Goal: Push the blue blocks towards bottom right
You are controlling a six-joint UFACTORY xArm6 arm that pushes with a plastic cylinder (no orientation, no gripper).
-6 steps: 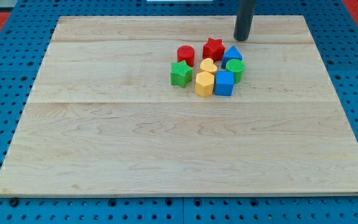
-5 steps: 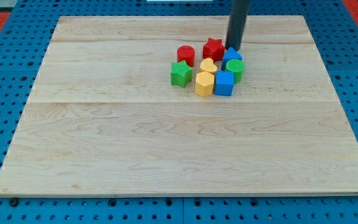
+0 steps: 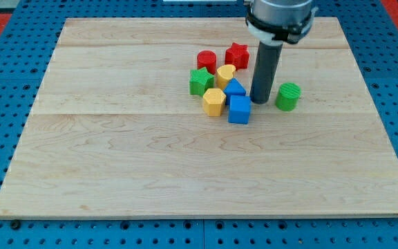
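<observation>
Two blue blocks sit near the board's middle top: a blue triangular block (image 3: 235, 88) and, just below it, a blue cube (image 3: 239, 109), touching each other. My tip (image 3: 259, 101) stands just to the right of them, between the blue blocks and a green cylinder (image 3: 288, 96). The rod's body rises from the tip to the view's top.
A yellow hexagon (image 3: 213, 102) touches the blue blocks on their left. A yellow heart (image 3: 225, 75), green star (image 3: 200, 81), red cylinder (image 3: 206, 61) and red star (image 3: 238, 54) cluster above. The wooden board (image 3: 116, 152) lies on a blue pegboard.
My tip moved down through the cluster. The blue blocks and yellow hexagon shifted down and left, the green cylinder was pushed out to the right.
</observation>
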